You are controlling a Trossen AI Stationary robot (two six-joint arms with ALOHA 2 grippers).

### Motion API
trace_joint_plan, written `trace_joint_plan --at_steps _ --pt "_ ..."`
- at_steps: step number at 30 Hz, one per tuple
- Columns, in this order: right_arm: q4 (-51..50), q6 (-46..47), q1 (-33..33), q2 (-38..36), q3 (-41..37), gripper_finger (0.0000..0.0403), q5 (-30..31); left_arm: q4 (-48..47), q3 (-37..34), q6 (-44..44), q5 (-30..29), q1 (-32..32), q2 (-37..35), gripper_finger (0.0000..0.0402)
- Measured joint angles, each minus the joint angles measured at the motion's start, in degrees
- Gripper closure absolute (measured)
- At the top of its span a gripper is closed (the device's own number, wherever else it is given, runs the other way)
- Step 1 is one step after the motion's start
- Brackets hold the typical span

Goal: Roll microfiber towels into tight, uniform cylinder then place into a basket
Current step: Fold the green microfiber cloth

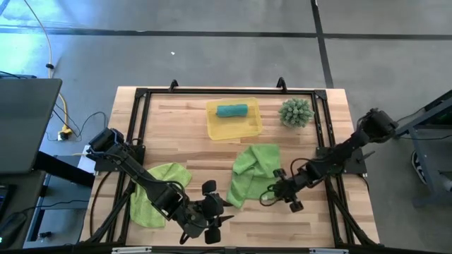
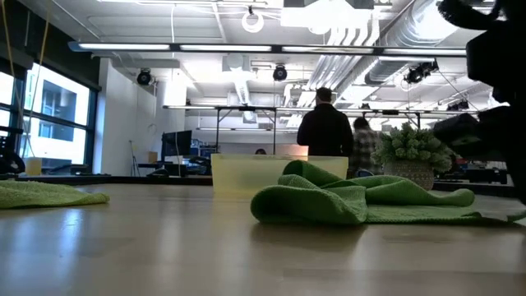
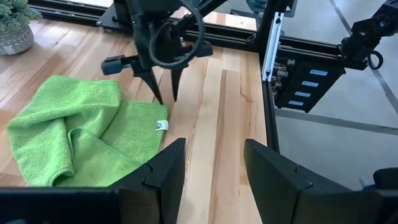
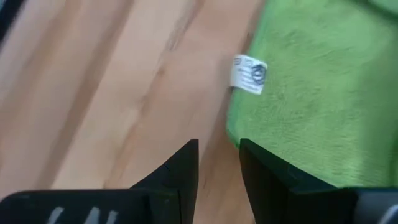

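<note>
A crumpled lime-green microfiber towel (image 1: 253, 173) lies mid-table, and its corner with a white label (image 4: 249, 73) points toward the near right. My right gripper (image 3: 166, 96) slants down over that corner, its fingers a narrow gap apart. A second lime-green towel (image 1: 157, 192) lies flat at the near left. A teal towel (image 1: 232, 110), rolled up, lies in the yellow basket (image 1: 248, 128) at the far middle. My left gripper (image 1: 212, 212) hovers open near the front edge, between the two green towels, with nothing between its fingers. My right gripper's fingertips (image 3: 158, 98) stand at the towel's labelled corner (image 3: 163, 124), coming from above on a slant. Whether they touch the cloth, I cannot tell. Nothing shows between the fingers, and the towel lies slack on the table.
A spiky green potted plant (image 1: 296, 113) stands right of the basket. A black metal frame (image 1: 321, 134) rims the tabletop. Bare wood lies right of the middle towel (image 3: 224, 112). People stand in the room beyond the table (image 2: 325, 127).
</note>
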Motion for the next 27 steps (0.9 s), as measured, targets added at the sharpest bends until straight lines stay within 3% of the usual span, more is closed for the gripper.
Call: trace_joint_plan --at_steps 6,18,27 --pt "0.6 -1.4 2.5 0.0 0.0 0.0295 9.7 0.0 0.0 0.0 -0.1 0.0 0.0 0.0248" --pt "2.9 -1.4 5.3 0.3 0.0 0.0295 10.9 0.0 0.0 0.0 -0.1 0.0 0.0 0.0248" --pt "6.8 -1.5 5.5 6.4 0.0 0.0295 12.5 0.0 0.0 0.0 -0.1 0.0 0.0 0.0248"
